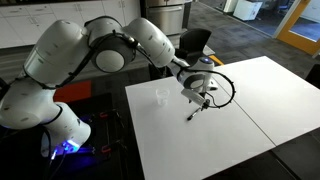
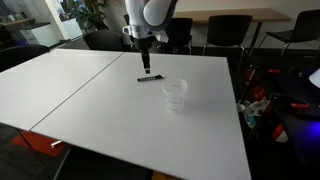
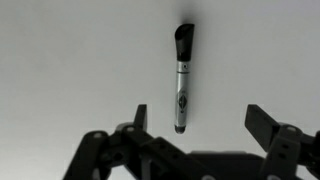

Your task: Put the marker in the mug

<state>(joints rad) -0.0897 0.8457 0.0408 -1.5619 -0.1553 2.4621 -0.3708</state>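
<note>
The marker [image 3: 183, 80] lies flat on the white table [image 3: 70, 70]; it has a silver-grey body and a black cap. It also shows in both exterior views [image 1: 191, 116] [image 2: 150, 79] as a short dark stick. The mug [image 2: 175, 95] is a small clear cup standing upright a little way from the marker, also seen in an exterior view [image 1: 161, 97]. My gripper [image 3: 200, 120] is open and empty, hovering just above the marker, whose near end lies between the fingers, closer to one of them. It shows in both exterior views [image 1: 200, 98] [image 2: 146, 66].
A black cable loop [image 1: 226, 88] hangs beside the gripper. The white table [image 2: 90, 100] has a seam across it and edges close by. Dark chairs [image 2: 215, 32] stand behind the table. The robot base [image 1: 60, 130] sits off the table's end.
</note>
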